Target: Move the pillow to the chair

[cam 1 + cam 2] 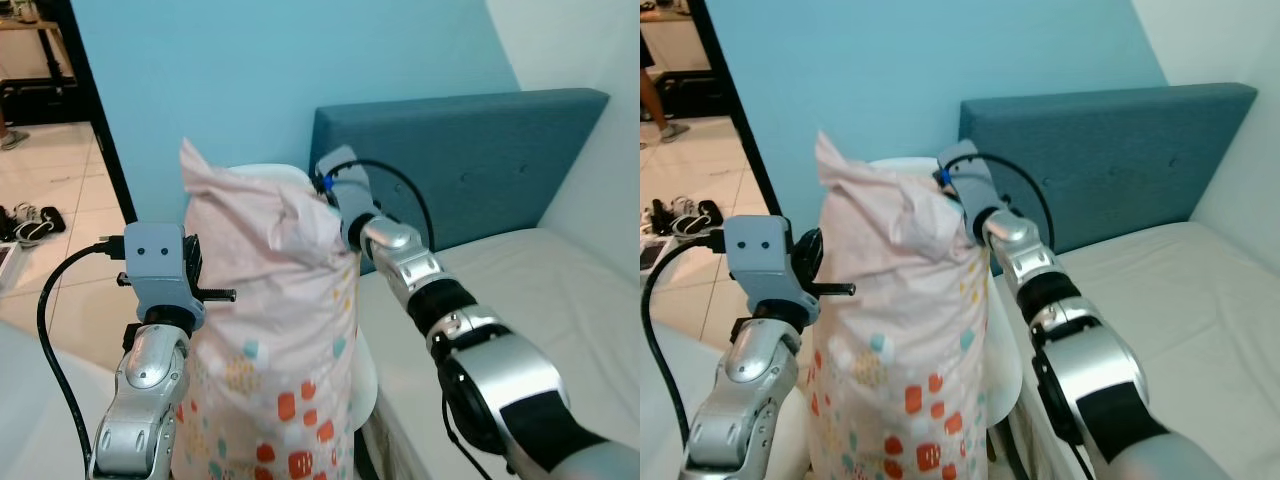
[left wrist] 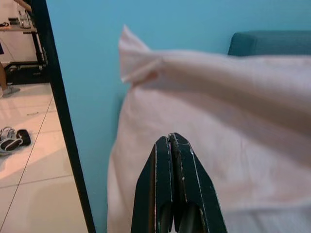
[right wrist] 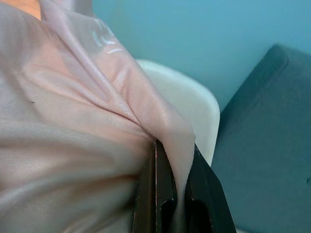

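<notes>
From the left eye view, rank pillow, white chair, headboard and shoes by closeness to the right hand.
1. Pillow: pinched in the right hand.
2. White chair: just behind the pillow.
3. Headboard: behind, on the robot's right.
4. Shoes: far left, on the floor beyond the doorway.

Two silver metal arms with rounded, ribbed joints; the right arm (image 1: 500, 370) carries black bands and a looping black cable; the left arm (image 1: 140, 390) ends in a grey-blue boxy wrist housing (image 1: 160, 265) with two small dark screws, a protruding black bolt and a thick black cable; long tapering glossy black fingers (image 2: 176, 194).
</notes>
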{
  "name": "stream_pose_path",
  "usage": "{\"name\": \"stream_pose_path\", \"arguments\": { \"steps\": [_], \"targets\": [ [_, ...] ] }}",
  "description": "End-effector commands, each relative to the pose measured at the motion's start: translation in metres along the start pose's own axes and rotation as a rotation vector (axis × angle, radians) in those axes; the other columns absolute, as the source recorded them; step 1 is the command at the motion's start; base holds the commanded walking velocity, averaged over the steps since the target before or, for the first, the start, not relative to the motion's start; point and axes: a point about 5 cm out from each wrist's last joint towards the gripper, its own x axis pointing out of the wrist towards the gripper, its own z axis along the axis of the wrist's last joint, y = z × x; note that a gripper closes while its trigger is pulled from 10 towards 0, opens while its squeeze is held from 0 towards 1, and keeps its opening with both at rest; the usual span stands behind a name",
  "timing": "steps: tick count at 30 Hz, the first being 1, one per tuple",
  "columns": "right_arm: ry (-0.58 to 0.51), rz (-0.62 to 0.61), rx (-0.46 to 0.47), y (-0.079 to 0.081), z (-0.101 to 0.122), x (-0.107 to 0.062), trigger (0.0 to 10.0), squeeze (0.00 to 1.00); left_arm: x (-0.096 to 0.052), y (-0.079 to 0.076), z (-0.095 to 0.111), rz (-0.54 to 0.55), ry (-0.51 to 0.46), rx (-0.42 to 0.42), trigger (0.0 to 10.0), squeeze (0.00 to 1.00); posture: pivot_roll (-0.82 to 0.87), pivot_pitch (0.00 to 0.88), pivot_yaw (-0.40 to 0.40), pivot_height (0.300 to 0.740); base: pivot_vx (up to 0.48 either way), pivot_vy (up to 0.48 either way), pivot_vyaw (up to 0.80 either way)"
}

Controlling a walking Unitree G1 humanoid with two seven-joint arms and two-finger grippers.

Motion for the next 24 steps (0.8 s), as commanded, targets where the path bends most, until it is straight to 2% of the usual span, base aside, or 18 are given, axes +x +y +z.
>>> {"name": "stream_pose_path", "arguments": {
  "steps": [1, 7, 12, 15, 21, 24],
  "targets": [
    [-0.104, -0.057, 0.000, -0.011, 0.023, 0.001, 10.0, 0.00, 0.000, -0.003, 0.002, -0.004, -0.002, 0.000, 10.0, 0.00, 0.05, 0.000, -0.079, 0.705, 0.000, 0.000, 0.00],
    [-0.147, -0.101, -0.024, -0.017, 0.040, 0.003, 10.0, 0.00, 0.000, -0.004, 0.004, 0.000, -0.006, -0.008, 10.0, 0.00, 0.06, 0.000, -0.085, 0.685, 0.000, 0.000, 0.00],
    [-0.204, -0.189, -0.073, -0.037, 0.068, 0.001, 10.0, 0.00, -0.001, -0.007, 0.006, -0.001, -0.009, -0.019, 10.0, 0.00, 0.06, 0.000, -0.094, 0.660, 0.000, 0.000, 0.00],
    [-0.217, -0.211, -0.081, -0.042, 0.074, -0.001, 10.0, 0.00, 0.000, -0.006, 0.007, 0.003, -0.013, -0.020, 10.0, 0.00, 0.06, 0.000, -0.098, 0.650, 0.000, 0.000, 0.00],
    [-0.227, -0.235, -0.071, -0.047, 0.076, -0.003, 10.0, 0.00, 0.000, -0.003, 0.009, 0.018, -0.019, -0.017, 10.0, 0.00, 0.07, 0.000, -0.104, 0.635, 0.000, 0.000, 0.00],
    [-0.193, -0.226, -0.074, -0.045, 0.067, -0.002, 10.0, 0.00, -0.001, -0.002, 0.009, 0.024, -0.018, -0.016, 10.0, 0.00, 0.07, 0.000, -0.105, 0.620, 0.000, 0.000, 0.00]
  ]
}}
